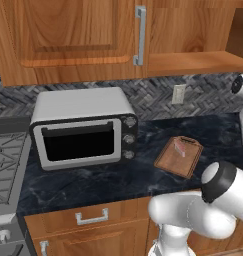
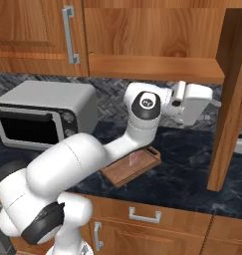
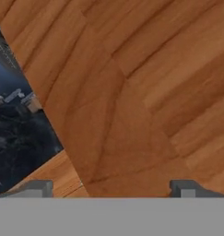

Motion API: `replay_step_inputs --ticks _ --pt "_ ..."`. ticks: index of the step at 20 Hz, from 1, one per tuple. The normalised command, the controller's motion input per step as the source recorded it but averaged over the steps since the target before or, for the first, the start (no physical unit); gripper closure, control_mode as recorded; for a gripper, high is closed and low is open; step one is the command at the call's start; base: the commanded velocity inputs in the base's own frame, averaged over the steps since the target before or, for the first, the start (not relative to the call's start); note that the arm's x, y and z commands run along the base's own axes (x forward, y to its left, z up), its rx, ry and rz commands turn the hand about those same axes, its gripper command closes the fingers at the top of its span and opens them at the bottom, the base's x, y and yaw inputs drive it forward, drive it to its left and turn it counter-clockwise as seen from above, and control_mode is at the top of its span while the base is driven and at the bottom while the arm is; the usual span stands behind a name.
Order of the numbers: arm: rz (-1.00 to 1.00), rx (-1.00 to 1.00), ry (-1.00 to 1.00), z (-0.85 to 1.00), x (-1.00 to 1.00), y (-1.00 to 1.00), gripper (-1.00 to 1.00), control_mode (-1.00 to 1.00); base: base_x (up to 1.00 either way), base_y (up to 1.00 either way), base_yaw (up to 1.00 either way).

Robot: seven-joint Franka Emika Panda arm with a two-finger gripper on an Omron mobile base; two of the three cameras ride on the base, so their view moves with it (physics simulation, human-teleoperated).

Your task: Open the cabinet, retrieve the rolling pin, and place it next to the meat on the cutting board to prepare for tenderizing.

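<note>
The cabinet [image 2: 152, 30] has its right door [image 2: 232, 99] swung out, edge-on to the right base view, and its left door [image 1: 73, 35] closed. My gripper [image 2: 211, 105] hangs just under the cabinet's shelf and faces the open door. In the hand view the gripper [image 3: 112, 189] is open, its fingertips [image 3: 37, 189] wide apart close to the door's wood [image 3: 145, 92], with nothing between them. On the dark counter lies the cutting board [image 1: 175, 160] with the meat [image 1: 183, 147] on its far part; from the right, the board [image 2: 123, 173] and meat [image 2: 135, 158] sit behind my forearm. The rolling pin is out of view.
A silver toaster oven [image 1: 83, 130] stands on the counter left of the board, with a stove [image 1: 5, 160] further left. A wall outlet [image 1: 178, 93] sits on the herringbone backsplash. Drawer fronts with handles [image 1: 91, 217] run below the counter edge.
</note>
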Motion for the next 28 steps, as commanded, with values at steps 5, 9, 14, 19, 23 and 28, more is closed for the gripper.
replay_step_inputs --ticks 5,9,14,19,23,28 --pt "0.06 0.03 0.00 0.00 0.00 0.32 -1.00 -1.00 0.00 0.00 0.00" --pt "0.02 0.04 -0.03 -0.01 0.05 0.67 -1.00 -1.00 0.00 0.00 0.00" --pt "0.07 0.04 -0.05 0.00 0.10 0.73 -1.00 -1.00 0.00 0.00 0.00" --pt "0.17 0.05 -0.15 0.00 0.12 0.76 -1.00 -1.00 0.00 0.00 0.00" --pt "0.22 0.06 -0.20 0.00 0.16 0.70 -1.00 -1.00 0.00 0.00 0.00" --pt "0.20 0.06 -0.19 0.00 0.05 0.81 -1.00 -1.00 0.00 0.00 0.00"
